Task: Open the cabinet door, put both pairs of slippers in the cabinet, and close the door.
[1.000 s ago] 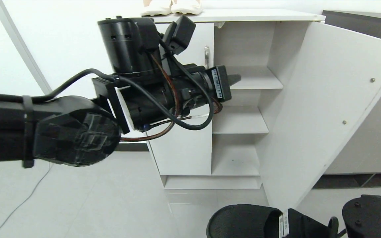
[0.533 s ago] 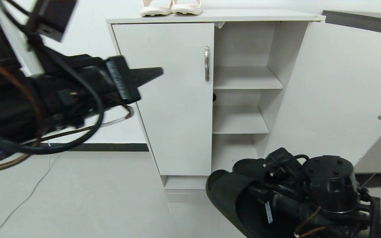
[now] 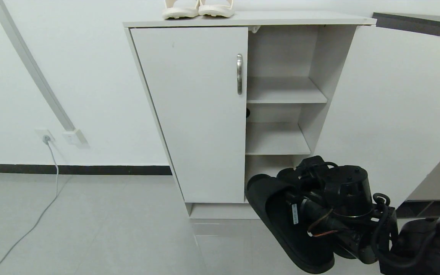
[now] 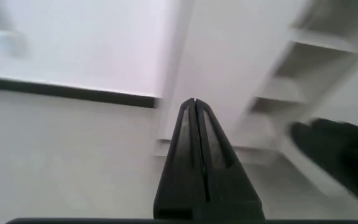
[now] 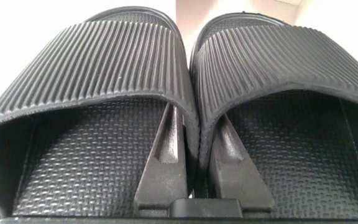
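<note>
Since a second ago the left arm has swung out of the head view and the right arm has brought the black slippers (image 3: 281, 214) up to the cabinet (image 3: 189, 114). Right gripper (image 5: 196, 146) clamps the pair's two touching inner walls, one finger in each shoe, so both travel as one. The pair hangs tilted just before the bottom compartment (image 3: 266, 168), apparently not yet inside. Door (image 3: 388, 114) stands wide for access. Left gripper (image 4: 195, 106) is closed, empty. White slippers (image 3: 197, 9) wait on top.

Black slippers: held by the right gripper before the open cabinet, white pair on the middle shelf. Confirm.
Not quite. The head view shows the white pair on top of the cabinet, not on the middle shelf. The right gripper does hold the black slippers before the open cabinet.
</note>
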Controlling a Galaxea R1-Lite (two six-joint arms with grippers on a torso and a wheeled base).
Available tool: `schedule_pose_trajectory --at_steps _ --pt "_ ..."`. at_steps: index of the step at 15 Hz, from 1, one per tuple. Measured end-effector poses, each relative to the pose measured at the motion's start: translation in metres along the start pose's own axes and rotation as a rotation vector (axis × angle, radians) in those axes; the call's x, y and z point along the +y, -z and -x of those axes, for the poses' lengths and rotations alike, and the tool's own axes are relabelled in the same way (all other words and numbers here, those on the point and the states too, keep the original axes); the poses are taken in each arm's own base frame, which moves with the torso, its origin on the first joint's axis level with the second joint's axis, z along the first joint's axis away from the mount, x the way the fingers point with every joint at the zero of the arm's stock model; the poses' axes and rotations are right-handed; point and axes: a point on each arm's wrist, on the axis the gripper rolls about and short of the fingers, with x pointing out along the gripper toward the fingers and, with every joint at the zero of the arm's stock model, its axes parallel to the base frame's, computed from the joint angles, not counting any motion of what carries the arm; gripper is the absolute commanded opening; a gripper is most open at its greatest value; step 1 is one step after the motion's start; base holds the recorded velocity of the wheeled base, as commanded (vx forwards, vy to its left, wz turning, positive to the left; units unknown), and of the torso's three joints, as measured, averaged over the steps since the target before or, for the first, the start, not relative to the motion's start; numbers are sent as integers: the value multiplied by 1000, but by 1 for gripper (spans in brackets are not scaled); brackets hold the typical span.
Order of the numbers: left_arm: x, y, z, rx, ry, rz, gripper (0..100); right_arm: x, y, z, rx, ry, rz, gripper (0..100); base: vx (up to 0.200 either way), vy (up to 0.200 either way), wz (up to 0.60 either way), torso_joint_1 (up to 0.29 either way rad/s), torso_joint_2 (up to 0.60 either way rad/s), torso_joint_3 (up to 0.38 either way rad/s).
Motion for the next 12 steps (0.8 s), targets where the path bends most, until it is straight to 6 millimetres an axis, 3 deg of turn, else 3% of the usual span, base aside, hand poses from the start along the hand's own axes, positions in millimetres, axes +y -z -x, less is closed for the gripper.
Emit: schedule_pose_trajectory --at_steps 3,6,9,12 --pt "15 55 31 -11 -206 -51 0 0 2 -2 7 8 3 0 0 0 0 0 0 0" --pt "19 104 46 -20 -242 -105 0 1 3 -3 10 7 6 0 0 0 0 0 0 0" --pt "22 138 47 -19 -198 -119 0 1 5 -3 16 8 8 0 0 0 0 0 0 0" --pt "22 156 40 -60 -88 -101 0 3 7 -4 21 3 10 0 0 0 0 0 0 0"
